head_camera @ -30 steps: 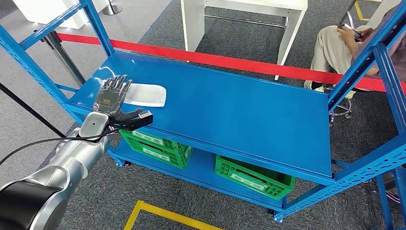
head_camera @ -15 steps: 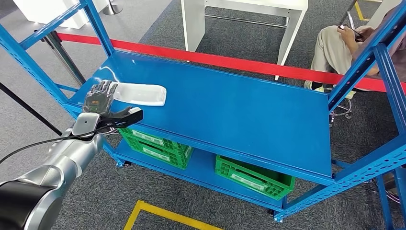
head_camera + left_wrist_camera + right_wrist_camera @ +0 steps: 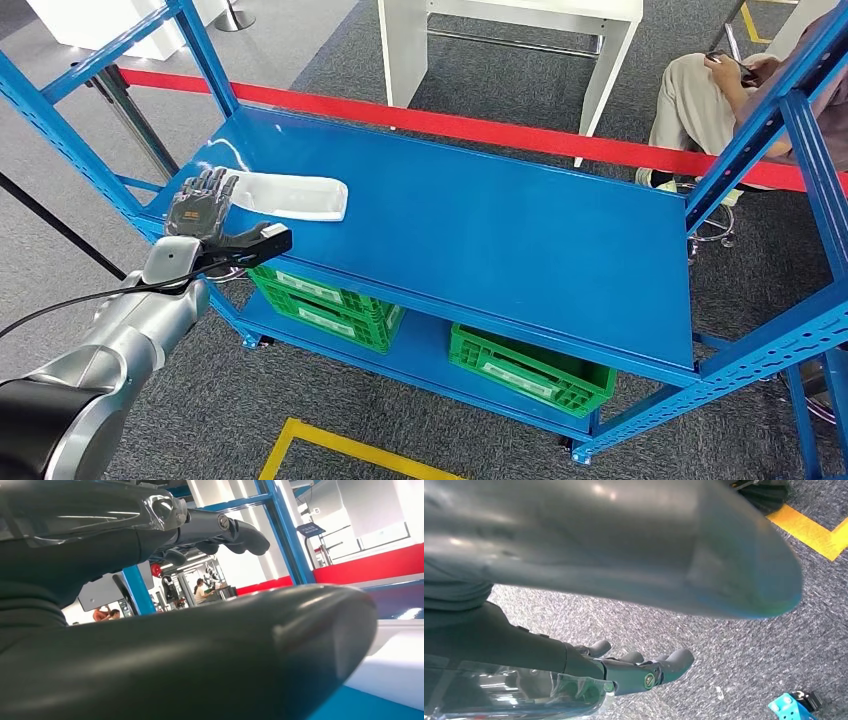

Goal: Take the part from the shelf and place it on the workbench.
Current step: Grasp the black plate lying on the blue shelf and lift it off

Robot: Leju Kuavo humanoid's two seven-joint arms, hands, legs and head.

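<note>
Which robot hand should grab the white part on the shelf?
Left. The left robot hand hovers open at the near end of the white part on the blue shelf. The right robot hand hangs over the carpet.

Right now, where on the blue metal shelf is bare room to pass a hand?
The blue metal shelf is bare from the flat white plastic part across to its right posts. Its left corner is crowded: the left hand hovers at the part's end.
</note>
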